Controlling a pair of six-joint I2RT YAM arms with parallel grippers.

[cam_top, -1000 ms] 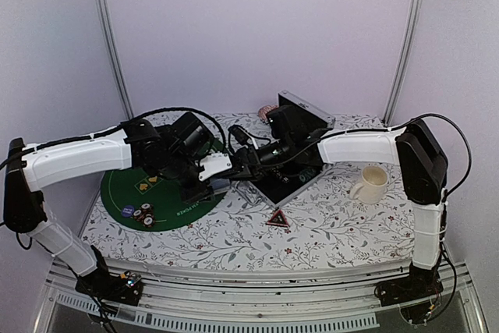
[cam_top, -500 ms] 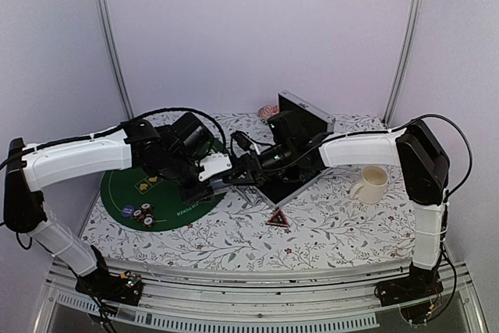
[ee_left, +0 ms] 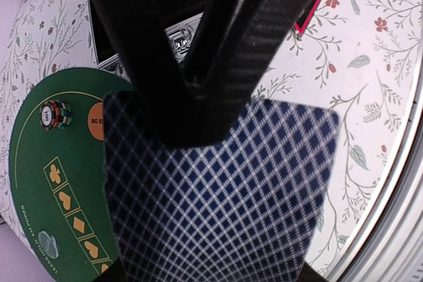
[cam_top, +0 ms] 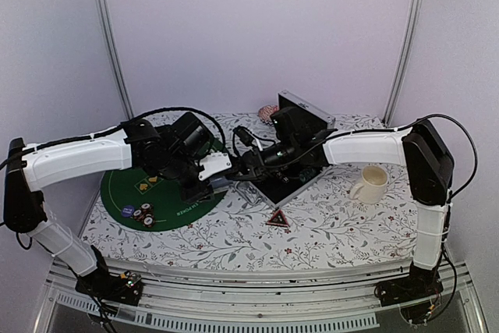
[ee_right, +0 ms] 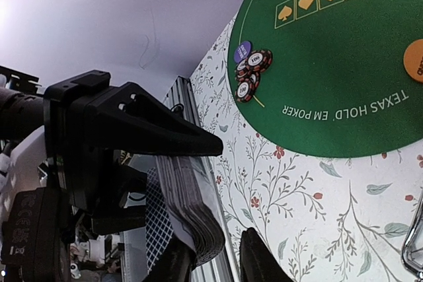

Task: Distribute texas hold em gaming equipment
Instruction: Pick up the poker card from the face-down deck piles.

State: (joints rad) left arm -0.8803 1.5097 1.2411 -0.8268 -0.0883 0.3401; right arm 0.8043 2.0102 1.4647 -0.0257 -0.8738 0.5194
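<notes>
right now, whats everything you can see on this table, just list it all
tablecloth: one, white floral, under everything
poker mat: one, green, round, left side of the tablecloth
button: one, orange, on the mat
striped chips: three small stacks, multi-coloured, mat's near-left edge; a fourth beside the button
plain chip: one, purple, beside the three stacks
deck of cards: one, blue-checked backs, held over the mat's right edge
case: one, silver, open, centre back
mug: one, cream, right of the case
triangular piece: one, red and black, near side of the case
patterned item: one, red and white, behind the case
left fingers: black, clamped on the deck
right fingers: black, at the deck's lower edge
</notes>
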